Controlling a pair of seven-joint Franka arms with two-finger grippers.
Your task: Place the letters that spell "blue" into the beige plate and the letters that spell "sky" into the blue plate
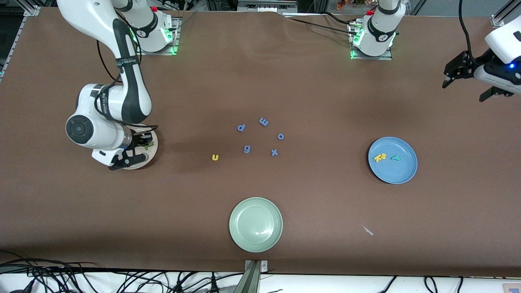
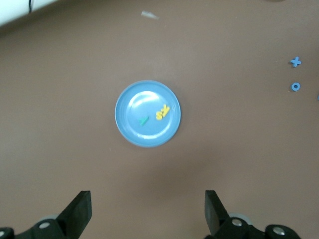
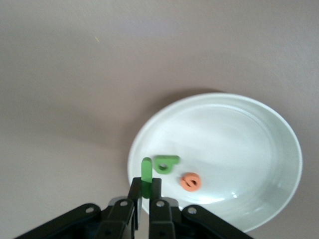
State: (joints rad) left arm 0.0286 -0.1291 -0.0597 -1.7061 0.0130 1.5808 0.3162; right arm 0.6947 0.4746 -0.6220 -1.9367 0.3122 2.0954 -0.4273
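My right gripper (image 3: 147,181) (image 1: 143,142) is shut on the dark green l (image 3: 146,172), just above the rim of the beige plate (image 3: 239,139) (image 1: 152,151). In that plate lie the green b (image 3: 166,163) and the orange e (image 3: 190,181). The yellow u (image 1: 215,157) lies on the table by the blue-purple letters. The blue plate (image 1: 397,173) (image 2: 139,134) holds the yellow s and k (image 1: 379,157) (image 2: 162,112) and the teal y (image 1: 395,157) (image 2: 143,120). High over the table's left-arm end, my left gripper (image 1: 465,90) (image 2: 147,204) hangs open and empty.
Blue-purple letters lie mid-table: d (image 1: 241,127), m (image 1: 263,121), o (image 1: 280,136), g (image 1: 246,149), x (image 1: 274,152). A pale green plate (image 1: 255,240) sits nearer the front camera. A small pale scrap (image 1: 367,230) lies nearer the camera than the blue plate.
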